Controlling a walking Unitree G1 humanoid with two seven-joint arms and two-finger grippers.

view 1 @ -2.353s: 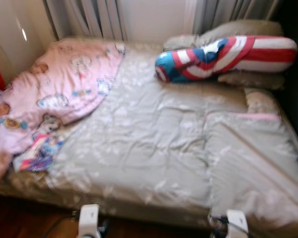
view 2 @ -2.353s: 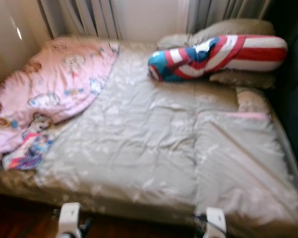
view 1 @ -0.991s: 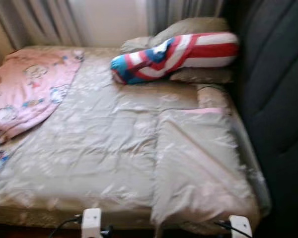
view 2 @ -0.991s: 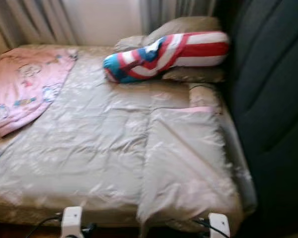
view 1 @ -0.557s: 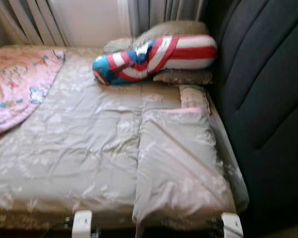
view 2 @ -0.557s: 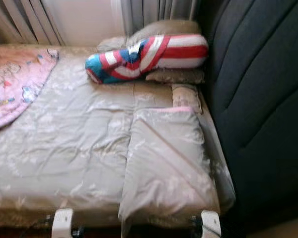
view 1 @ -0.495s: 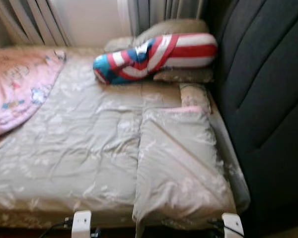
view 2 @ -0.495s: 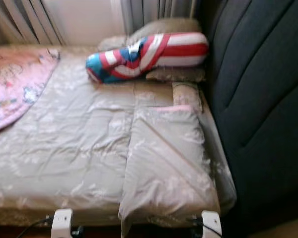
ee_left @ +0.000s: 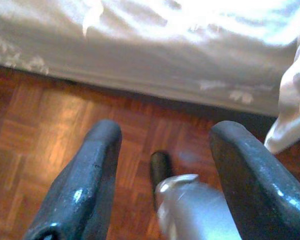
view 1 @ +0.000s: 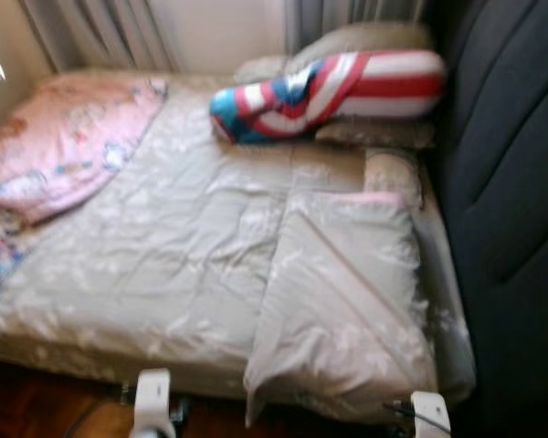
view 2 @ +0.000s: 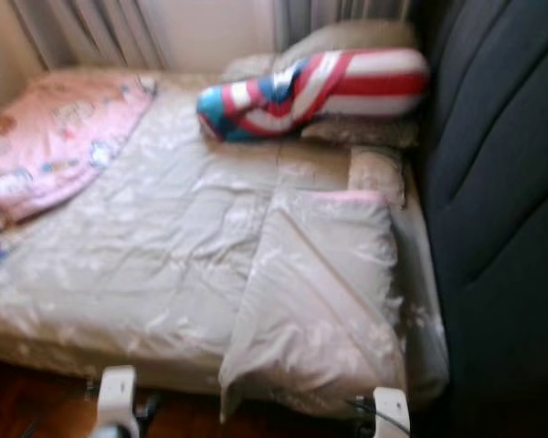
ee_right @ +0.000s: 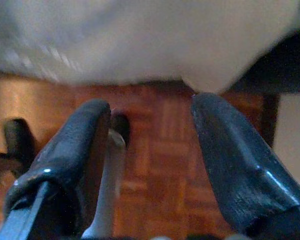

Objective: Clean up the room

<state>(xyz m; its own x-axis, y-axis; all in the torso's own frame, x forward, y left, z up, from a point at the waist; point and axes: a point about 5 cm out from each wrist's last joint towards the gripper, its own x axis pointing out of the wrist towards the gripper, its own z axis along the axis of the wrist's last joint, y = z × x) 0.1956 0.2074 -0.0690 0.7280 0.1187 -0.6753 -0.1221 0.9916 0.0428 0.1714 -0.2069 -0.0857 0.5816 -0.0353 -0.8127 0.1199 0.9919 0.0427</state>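
Across the bed (view 1: 91, 342) lies a rumpled beige quilt (view 1: 192, 246), corner folded back.

Both arms low; left gripper (ee_left: 162, 175) & right gripper (ee_right: 150, 150) fingers apart, seemingly empty.

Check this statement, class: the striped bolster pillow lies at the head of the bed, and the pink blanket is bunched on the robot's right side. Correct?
Not quite. The striped bolster pillow does lie at the head of the bed, but the pink blanket is bunched on the robot's left side, as the left eye view shows.
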